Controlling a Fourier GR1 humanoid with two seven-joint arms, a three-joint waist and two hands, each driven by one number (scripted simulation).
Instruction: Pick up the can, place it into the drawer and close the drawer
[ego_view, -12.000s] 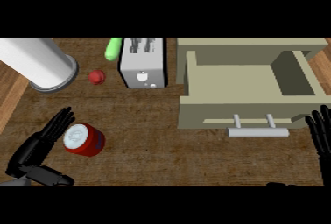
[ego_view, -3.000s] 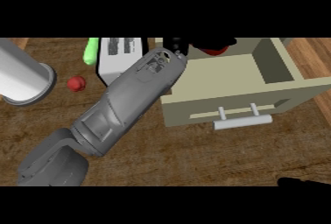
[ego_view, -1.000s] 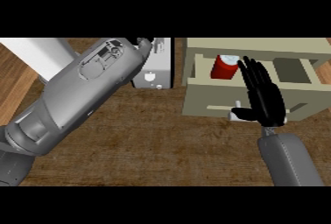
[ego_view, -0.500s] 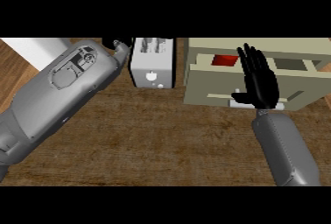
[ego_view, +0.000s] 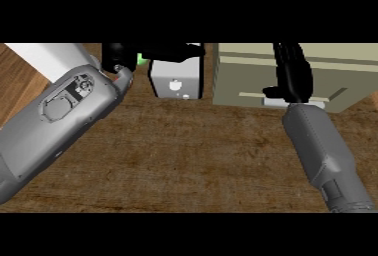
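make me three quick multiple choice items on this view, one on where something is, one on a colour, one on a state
1. Where is the right hand?
A. against the drawer front
B. on the toaster
C. flat on the counter

2. What colour is the toaster?
A. red
B. white
C. blue

3. How are the right hand's fingers?
A. curled round a can
B. straight
C. in a fist

Answers:
1. A, it lies up the beige drawer front above the handle.
2. B, its body left of the drawer is white.
3. B, they stretch flat with nothing held.
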